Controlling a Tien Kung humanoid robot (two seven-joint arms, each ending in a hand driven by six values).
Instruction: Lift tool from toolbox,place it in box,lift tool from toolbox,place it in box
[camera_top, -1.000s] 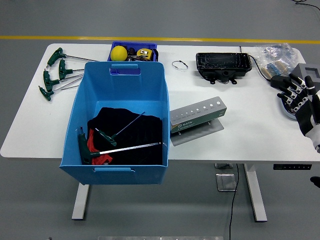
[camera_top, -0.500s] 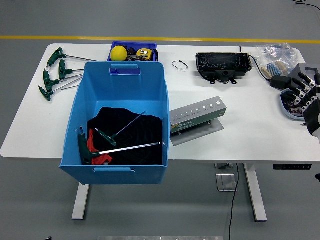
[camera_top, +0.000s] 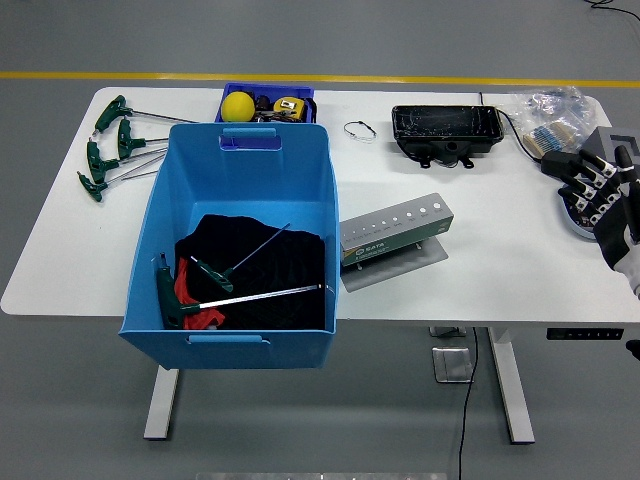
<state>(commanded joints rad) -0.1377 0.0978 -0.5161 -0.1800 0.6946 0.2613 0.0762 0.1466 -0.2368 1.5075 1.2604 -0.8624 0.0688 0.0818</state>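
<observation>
A large blue box (camera_top: 160, 240) stands on the left half of the white table. Inside it lie a black cloth (camera_top: 270, 275), a red item, and two green T-handle hex keys (camera_top: 215, 295). Several more green T-handle keys (camera_top: 108, 150) lie on the table at the far left. A grey tool stand (camera_top: 395, 238) sits just right of the box. My right hand (camera_top: 598, 190) hovers at the table's right edge with relaxed, spread fingers, holding nothing. The left arm is out of view.
A small dark blue tray (camera_top: 300, 92) with a yellow ball and a tape measure sits behind the box. A black tray (camera_top: 446, 127) and clear plastic bags (camera_top: 548, 112) lie at the back right, and a small wire loop (camera_top: 360, 130) lies between the two trays.
My right hand drifted a little right toward the picture's edge, then came back slightly left. The box and the tools have not moved.
</observation>
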